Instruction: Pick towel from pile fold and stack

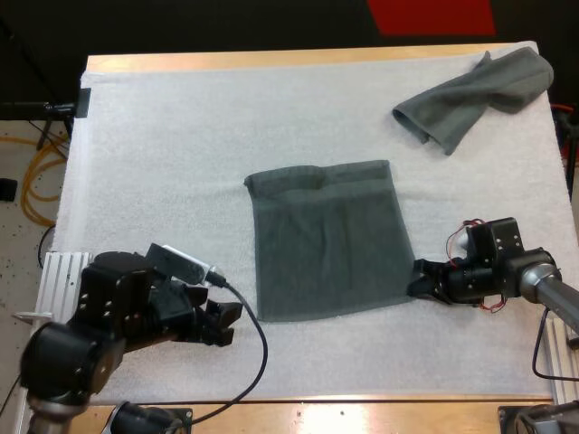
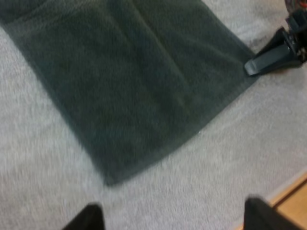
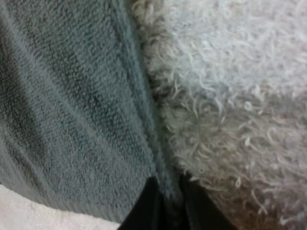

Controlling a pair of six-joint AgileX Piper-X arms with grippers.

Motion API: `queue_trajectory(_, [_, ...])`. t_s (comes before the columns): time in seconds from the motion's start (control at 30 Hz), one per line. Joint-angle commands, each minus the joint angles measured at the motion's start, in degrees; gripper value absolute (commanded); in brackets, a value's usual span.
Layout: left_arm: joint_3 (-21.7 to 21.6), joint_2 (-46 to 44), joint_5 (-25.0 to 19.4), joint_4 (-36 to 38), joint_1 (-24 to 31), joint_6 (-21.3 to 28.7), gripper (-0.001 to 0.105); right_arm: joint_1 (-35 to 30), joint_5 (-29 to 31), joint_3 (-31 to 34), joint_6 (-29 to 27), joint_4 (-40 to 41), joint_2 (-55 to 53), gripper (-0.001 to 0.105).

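Item 1. My left gripper (image 1: 232,325): high over the white mat (image 1: 163,145), a fleecy sheet covering the wooden table (image 1: 271,60), near the near edge. Its black fingers (image 2: 91,218) stand wide apart with nothing between them. It sits just short of the near left corner of item 2 and is not touching it.

Item 2. Flat towel (image 1: 326,240), dark grey-green terry cloth, roughly square: spread out in the middle of the mat. The far edge is slightly rumpled, with a small hump along the hem. The near edge lies smooth.

Item 3. My right gripper (image 1: 416,278): at the near right corner of the flat towel. From the right wrist I see the two fingers drawn close together with the towel's edge pinched between them, so I take this corner as gripped.

Item 4. Crumpled towel (image 1: 475,95), same dark grey-green cloth, bunched and twisted: at the far right corner of the mat, well apart from both grippers.

Step in hand, as I judge it: one towel is laid out and the fold is being set up. One near corner is secured and the other is not.

Next move, as I judge it: ease the left gripper forward and down onto the near left corner and close on the hem. Then lift both corners evenly and carry them over to the far edge. Uneven lift would skew the fold.
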Motion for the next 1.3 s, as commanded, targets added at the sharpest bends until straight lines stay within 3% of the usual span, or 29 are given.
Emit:
queue_trajectory(0.0, [1.1,0.3,0.9,-2.1,-0.4,-1.5,0.059,-0.1,1.2,0.1,-0.5,0.0,0.1,0.0])
queue_trajectory(0.1, [4.6,2.0,1.7,-5.4,-0.4,-3.2,0.06,-0.1,1.2,0.1,-0.5,0.0,0.1,0.0])
queue_trajectory(0.17, [7.0,4.1,2.6,-8.1,-0.4,-5.9,0.067,-0.1,1.2,0.1,-0.5,0.0,0.1,0.0])
queue_trajectory(0.33, [9.5,10.5,2.5,-12.8,-0.4,-6.9,0.071,-0.1,0.8,0.1,-0.5,0.0,0.1,0.0])
queue_trajectory(0.5, [9.6,19.2,2.8,-16.9,-0.4,-7.4,0.071,-0.1,0.3,0.1,-0.5,0.0,0.1,0.0])
queue_trajectory(0.73, [9.6,30.2,9.8,-20.5,-0.4,-7.6,0.071,-0.1,0.3,0.1,-0.5,0.0,0.1,0.0])
queue_trajectory(1.17, [9.6,42.5,10.1,-23.8,-0.4,-8.3,0.071,-0.1,0.3,0.1,-0.5,0.0,0.1,0.0])
queue_trajectory(1.27, [9.6,44.6,12.0,-23.8,-0.4,-8.3,0.071,-0.1,0.3,0.1,-0.5,0.0,0.1,0.0])
